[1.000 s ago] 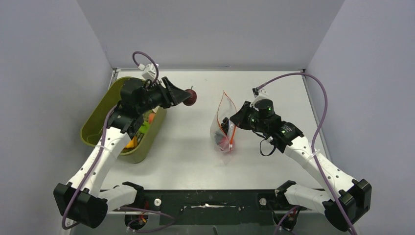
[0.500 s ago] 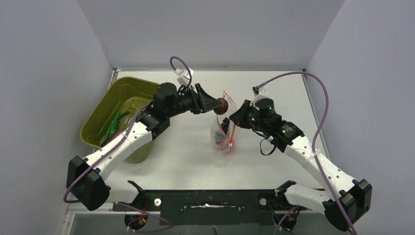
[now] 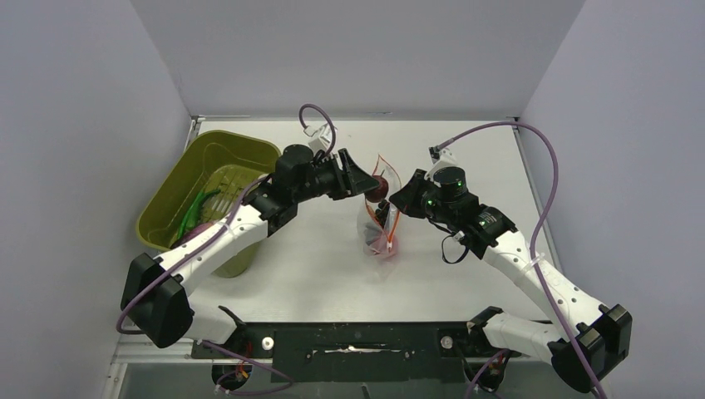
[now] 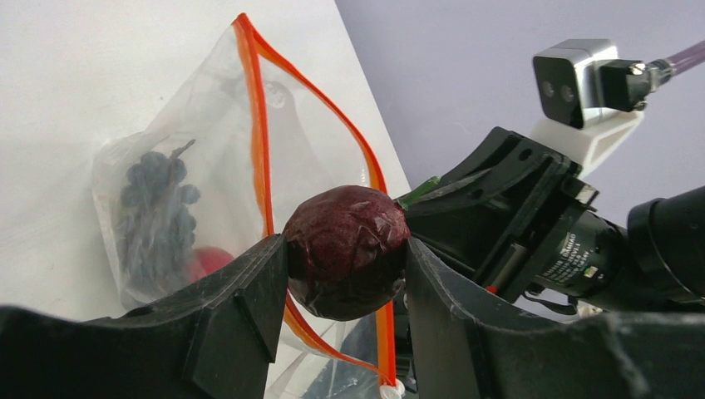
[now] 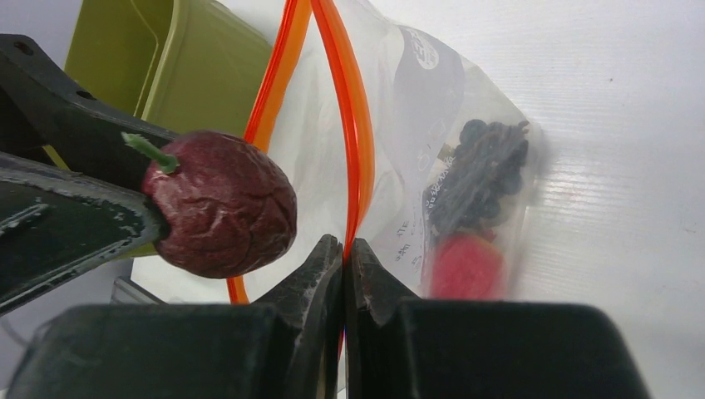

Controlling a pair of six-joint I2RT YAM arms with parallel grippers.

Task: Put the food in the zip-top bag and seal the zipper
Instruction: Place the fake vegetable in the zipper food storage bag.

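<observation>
1. Top external view: at the far left an olive-green plastic tub [image 3: 170, 195] sits on the white table [image 3: 316, 266], with green toy pieces [image 3: 199, 208] lying in it.
2. The left gripper [image 3: 376, 184] reaches rightward past the tub, its jaws clamped on a dark red, wrinkled round toy fruit [image 4: 347, 251] with a green stem.
3. That fruit is at the mouth of the small clear plastic zip-top bag [image 4: 208, 158] mid-table, beside its parted orange-red zipper strip [image 4: 258, 150].
4. Low inside the bag lie a dark purple grape bunch [image 5: 478, 170] and a red round piece [image 5: 465, 266].
5. The right gripper [image 5: 344, 258] has its fingers pressed together, pinching one side of the zipper strip at the bag's mouth.
</observation>
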